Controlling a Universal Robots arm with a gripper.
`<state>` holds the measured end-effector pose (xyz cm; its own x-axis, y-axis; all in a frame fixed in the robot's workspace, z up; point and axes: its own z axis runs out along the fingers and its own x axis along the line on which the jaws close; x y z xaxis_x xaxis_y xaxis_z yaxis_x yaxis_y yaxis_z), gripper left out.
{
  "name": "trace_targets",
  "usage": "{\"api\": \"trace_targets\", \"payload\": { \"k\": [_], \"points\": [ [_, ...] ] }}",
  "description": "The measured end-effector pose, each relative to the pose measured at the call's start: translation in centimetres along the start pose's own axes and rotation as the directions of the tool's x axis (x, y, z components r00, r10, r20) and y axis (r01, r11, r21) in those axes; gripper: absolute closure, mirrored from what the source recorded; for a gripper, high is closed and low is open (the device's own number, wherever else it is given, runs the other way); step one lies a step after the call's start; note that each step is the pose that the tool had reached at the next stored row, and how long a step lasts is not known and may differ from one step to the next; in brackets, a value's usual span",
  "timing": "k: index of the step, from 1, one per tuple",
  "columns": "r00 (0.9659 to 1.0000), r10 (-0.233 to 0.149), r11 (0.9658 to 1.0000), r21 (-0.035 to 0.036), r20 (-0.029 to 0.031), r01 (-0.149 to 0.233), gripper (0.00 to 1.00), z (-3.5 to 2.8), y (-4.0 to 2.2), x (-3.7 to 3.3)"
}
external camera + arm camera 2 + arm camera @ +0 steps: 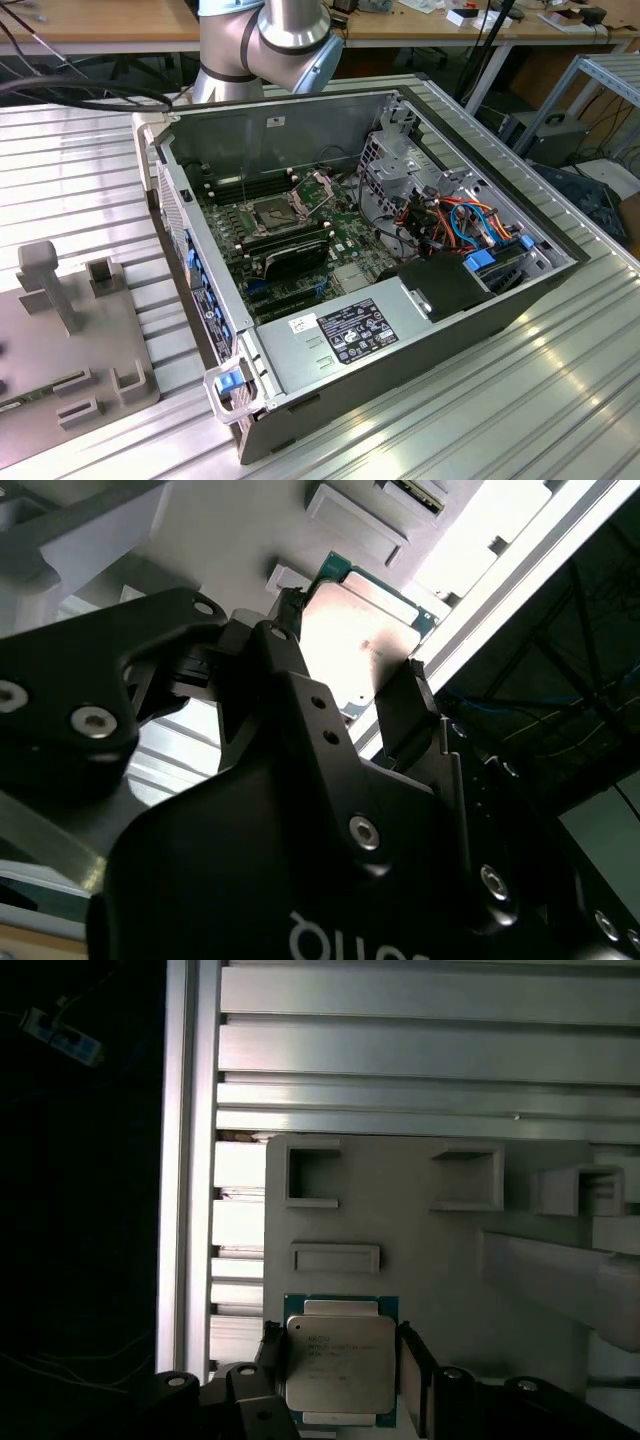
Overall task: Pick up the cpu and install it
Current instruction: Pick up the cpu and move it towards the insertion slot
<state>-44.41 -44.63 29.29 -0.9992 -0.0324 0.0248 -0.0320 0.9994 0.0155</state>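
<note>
Gripping the cpu (340,1370) by two opposite edges, hand (340,1338) closed on it in the first wrist view, silvery face between the fingers (412,1360), grey pocketed fixture plate (400,1210) beneath and beyond the hand, ribbed metal counter (400,1050) farther beyond.

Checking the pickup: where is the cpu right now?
In both wrist views the cpu sits at the gripper, over the grey fixture plate near its edge.

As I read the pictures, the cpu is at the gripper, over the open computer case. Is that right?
Not quite. The cpu is at the gripper, but over the grey fixture plate, not the open computer case. The first wrist view shows it.
</note>
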Motion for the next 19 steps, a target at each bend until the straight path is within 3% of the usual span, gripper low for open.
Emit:
{"api": "trace_targets", "payload": {
  "k": [8, 12, 19],
  "points": [
    [1.0, 0.0, 1.0, 0.0001, 0.0, 0.0, 0.45, -2.53, 0.04, 0.06],
    [1.0, 0.0, 1.0, 0.0001, 0.0001, 0.0, 0.45, -4.39, 0.07, 0.11],
    [1.0, 0.0, 1.0, 0.0001, 0.0, 0.0, 0.45, -6.27, 0.1, 0.15]
  ]
}}
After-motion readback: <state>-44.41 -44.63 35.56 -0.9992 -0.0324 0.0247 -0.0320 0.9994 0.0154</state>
